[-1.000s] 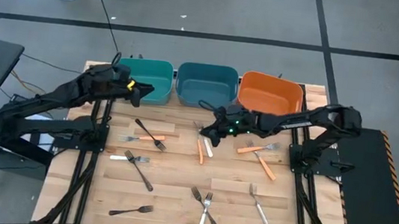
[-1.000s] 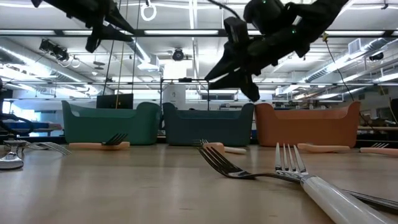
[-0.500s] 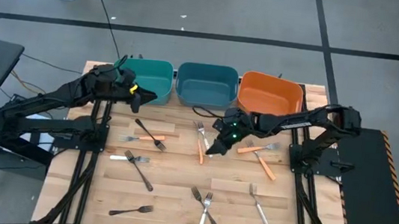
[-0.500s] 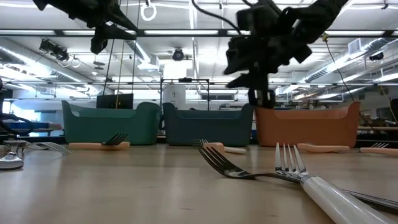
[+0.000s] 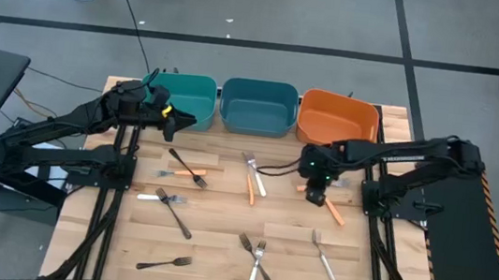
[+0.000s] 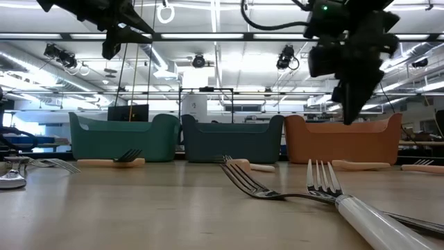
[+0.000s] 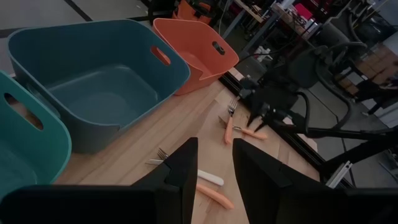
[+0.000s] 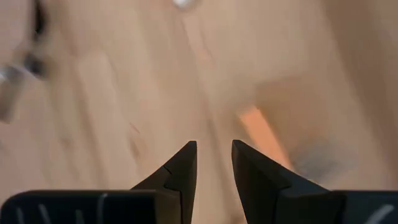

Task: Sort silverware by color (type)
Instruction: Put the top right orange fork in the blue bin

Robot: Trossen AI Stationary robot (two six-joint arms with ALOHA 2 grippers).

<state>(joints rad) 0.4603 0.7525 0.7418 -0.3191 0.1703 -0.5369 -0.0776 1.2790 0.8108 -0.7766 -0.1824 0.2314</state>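
Orange-handled forks lie right of centre in the overhead frame, and the right gripper now hangs directly over them. A second ago it was further left, above the orange and white utensils at the middle of the wooden table; it has swung right since, and its elbow has drawn out toward the frame's right edge. Its fingers stand slightly apart with nothing between them, bare wood and a blurred orange handle showing beyond.

At upper left, the left gripper has barely shifted, hovering beside the teal bin, its fingers parted and empty.

Black forks lie left of centre, a black one at lower left, and a black and white pair at bottom centre. None of the silverware has moved. Blue bin and orange bin sit along the top edge.
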